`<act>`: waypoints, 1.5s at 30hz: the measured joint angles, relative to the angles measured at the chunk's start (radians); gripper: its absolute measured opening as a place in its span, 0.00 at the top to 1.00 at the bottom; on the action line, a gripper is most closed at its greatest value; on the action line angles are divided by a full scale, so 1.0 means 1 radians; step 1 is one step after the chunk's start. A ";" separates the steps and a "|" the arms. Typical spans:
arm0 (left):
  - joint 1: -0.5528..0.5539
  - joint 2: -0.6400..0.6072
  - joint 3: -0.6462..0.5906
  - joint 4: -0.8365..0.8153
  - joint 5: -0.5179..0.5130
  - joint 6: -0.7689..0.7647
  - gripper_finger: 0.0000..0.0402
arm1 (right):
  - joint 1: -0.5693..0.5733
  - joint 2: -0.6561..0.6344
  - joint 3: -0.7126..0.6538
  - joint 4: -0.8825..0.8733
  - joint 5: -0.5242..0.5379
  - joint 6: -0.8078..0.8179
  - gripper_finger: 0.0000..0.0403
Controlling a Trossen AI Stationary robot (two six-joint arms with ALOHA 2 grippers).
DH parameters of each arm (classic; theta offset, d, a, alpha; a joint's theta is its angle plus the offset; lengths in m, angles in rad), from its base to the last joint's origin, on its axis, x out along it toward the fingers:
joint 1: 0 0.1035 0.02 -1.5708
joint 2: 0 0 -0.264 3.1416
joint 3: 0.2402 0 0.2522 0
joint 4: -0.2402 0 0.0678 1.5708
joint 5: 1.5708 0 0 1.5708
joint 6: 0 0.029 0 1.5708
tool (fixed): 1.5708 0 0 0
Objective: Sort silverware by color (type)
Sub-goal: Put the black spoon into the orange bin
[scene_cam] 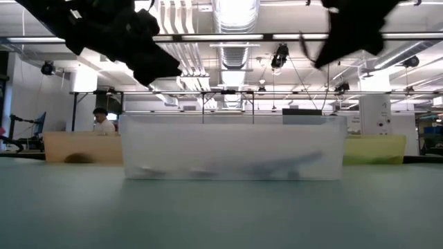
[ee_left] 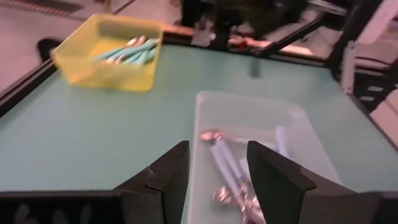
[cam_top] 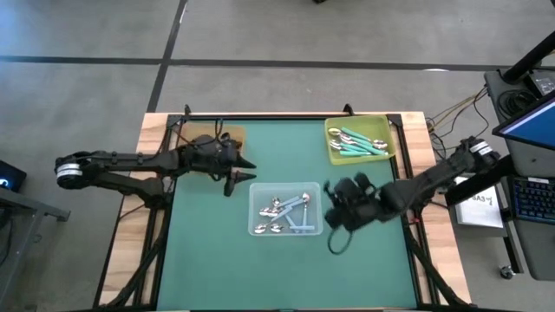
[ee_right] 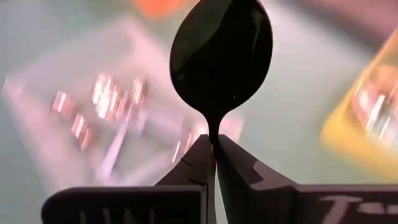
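Dark spoon (ee_right: 221, 59) pinched at thin handle by closed right gripper (ee_right: 214, 163) beside clear tray (cam_top: 285, 209) of remaining spoons (cam_top: 286, 211); likely light, stiff, slick, best held mid-handle; left gripper (ee_left: 214, 171) part open over mat just off clear tray's corner; no legible writing on spoon or trays.

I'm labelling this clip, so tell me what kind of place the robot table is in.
Probably an industrial lab or workshop: exposed ceiling ducts and strip lights overhead, a person seated at a distant workstation, and a laptop with cables beside the table.
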 joint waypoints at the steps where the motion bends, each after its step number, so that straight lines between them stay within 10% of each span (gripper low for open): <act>1: -0.013 0.015 0.000 0.029 0.000 0.000 0.64 | -0.029 -0.009 0.000 0.054 0.044 -0.087 0.98; 6: -0.053 0.119 0.000 0.217 -0.006 0.007 0.64 | -0.183 -0.024 0.000 0.443 0.123 -0.521 0.98; 12: -0.058 0.231 -0.001 0.429 -0.223 0.015 0.64 | -0.317 0.005 0.000 0.804 -0.092 -0.816 0.98; 20: -0.065 0.312 0.003 0.672 -0.235 0.006 0.64 | -0.391 0.087 0.001 0.943 -0.145 -0.936 0.98; 38: -0.075 0.387 0.094 0.678 -0.209 -0.002 0.64 | -0.424 0.188 0.002 1.149 -0.249 -0.993 0.98; 45: -0.073 0.383 0.096 0.657 -0.238 0.000 0.86 | -0.419 0.185 0.002 1.149 -0.281 -0.998 0.98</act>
